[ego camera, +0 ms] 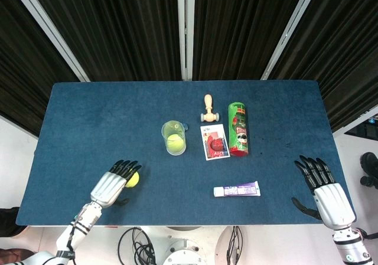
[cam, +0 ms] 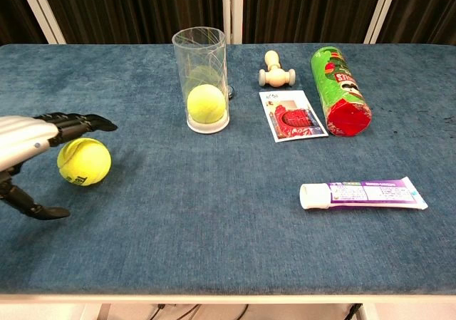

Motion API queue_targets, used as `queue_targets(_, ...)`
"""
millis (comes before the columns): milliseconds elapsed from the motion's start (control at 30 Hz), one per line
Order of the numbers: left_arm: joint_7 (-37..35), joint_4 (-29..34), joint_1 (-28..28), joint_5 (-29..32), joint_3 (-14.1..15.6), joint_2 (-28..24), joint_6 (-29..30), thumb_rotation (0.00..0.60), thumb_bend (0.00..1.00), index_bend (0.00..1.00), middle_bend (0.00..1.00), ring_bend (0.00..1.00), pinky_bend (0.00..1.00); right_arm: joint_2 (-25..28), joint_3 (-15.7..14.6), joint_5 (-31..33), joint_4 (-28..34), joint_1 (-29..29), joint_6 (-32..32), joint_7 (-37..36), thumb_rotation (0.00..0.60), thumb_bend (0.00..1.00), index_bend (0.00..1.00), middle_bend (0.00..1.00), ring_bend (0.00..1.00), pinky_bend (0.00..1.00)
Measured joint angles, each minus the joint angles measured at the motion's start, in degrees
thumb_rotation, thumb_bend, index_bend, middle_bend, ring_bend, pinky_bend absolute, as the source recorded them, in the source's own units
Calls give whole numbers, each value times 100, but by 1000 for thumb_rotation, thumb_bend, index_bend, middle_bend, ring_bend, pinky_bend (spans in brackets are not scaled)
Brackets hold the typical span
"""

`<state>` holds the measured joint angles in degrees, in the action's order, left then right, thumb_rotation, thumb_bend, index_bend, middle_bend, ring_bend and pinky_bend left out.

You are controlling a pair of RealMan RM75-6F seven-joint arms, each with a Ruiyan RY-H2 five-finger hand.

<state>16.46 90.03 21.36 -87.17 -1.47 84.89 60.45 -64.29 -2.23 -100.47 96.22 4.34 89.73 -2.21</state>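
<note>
Left hand: the left hand [cam: 32,145] hovers over a loose tennis ball [cam: 84,162] at the near left of the blue tabletop [ego camera: 88,117]; its fingers [cam: 78,125] reach out above the ball and the thumb curls low beside it, spread apart and gripping nothing.
Loose ball: it sits on the cloth under the fingertips; whether they touch it cannot be told.
Right hand: the right hand [ego camera: 325,191] hovers near the right front edge of the tabletop, fingers spread and holding nothing, well apart from every object; it shows in the head view only.
Clear cup: a clear plastic cup [cam: 200,78] stands upright near the middle of the tabletop with a second tennis ball [cam: 206,104] inside.
Centre right: a wooden peg [cam: 275,70] lies behind a picture card [cam: 292,116]; a green can [cam: 339,99] with a red lid lies on its side just beside the card.
Front: a white and purple tube [cam: 363,194] lies flat near the front edge.
</note>
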Motion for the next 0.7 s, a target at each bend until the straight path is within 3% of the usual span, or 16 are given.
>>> queue_targets(67, 25, -85, 32, 89, -14, 72, -25, 600, 158, 47, 0, 0, 183, 3, 2, 12, 3, 4, -16, -4, 600, 176, 0, 0, 0, 0)
queue_targets(167, 52, -163, 76, 216, -41, 143, -46, 600, 172, 88, 43, 38, 347, 8, 9, 41, 17, 9, -40, -6, 600, 176, 0, 0, 0, 0)
queue_targets(433, -75, -476, 139, 249, -101, 338, 137, 600, 228, 405, 316, 395, 719, 20, 8, 79, 47, 17, -100, 20, 600, 176, 0, 0, 0, 0)
queue_targets(700, -349, -857, 176, 44, -96, 578, 495, 600, 251, 589, 540, 614, 889, 48, 7, 119, 72, 22, -142, 0, 600, 176, 0, 0, 0, 0)
